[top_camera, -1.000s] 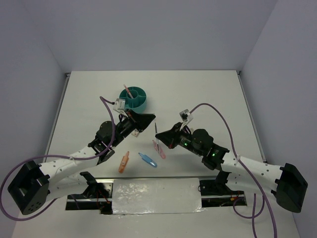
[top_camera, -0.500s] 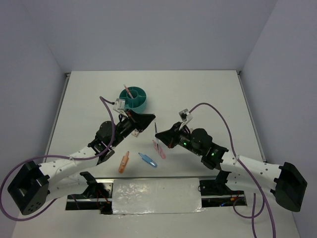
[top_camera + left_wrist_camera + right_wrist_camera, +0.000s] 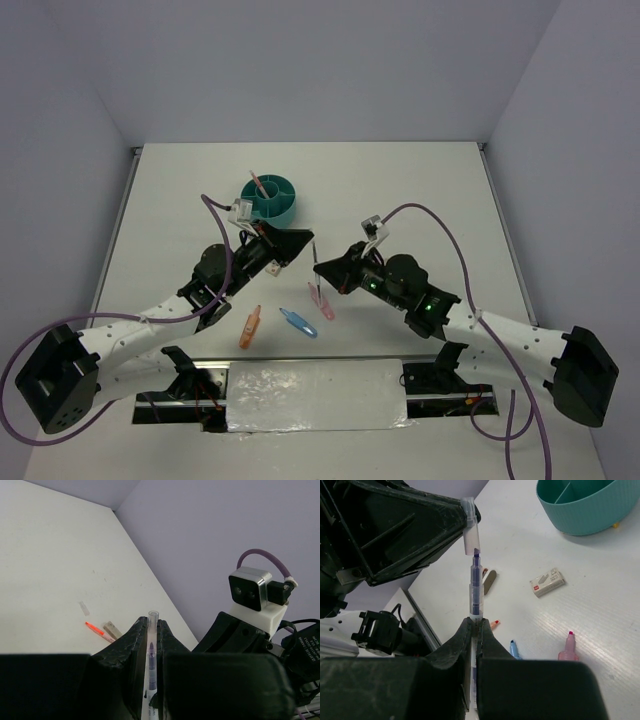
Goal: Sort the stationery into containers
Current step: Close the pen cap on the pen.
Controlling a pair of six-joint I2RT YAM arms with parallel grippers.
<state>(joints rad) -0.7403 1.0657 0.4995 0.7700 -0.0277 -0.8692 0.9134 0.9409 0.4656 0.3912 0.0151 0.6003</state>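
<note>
Now the right fingers [image 3: 457, 647] are pinched tight on the purple-tipped pen [image 3: 476, 587], held off the desk [image 3: 600, 605] short of the teal organiser cup [image 3: 590, 515], its long axis running straight into the clear cap [image 3: 469, 530] that the left fingers [image 3: 131, 652] clamp narrowly, cap mouth right at the tip

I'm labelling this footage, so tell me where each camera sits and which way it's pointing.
Top external: above and behind the bases, looking down at the table; the left arm and right arm both show.
Left wrist: on the left arm, looking along its fingers, which pinch a clear cap, toward the right arm's camera.
Right wrist: on the right arm, looking along its fingers, which pinch a pen, toward the teal cup.
Shared: top and right wrist both show the cup and pen.
</note>
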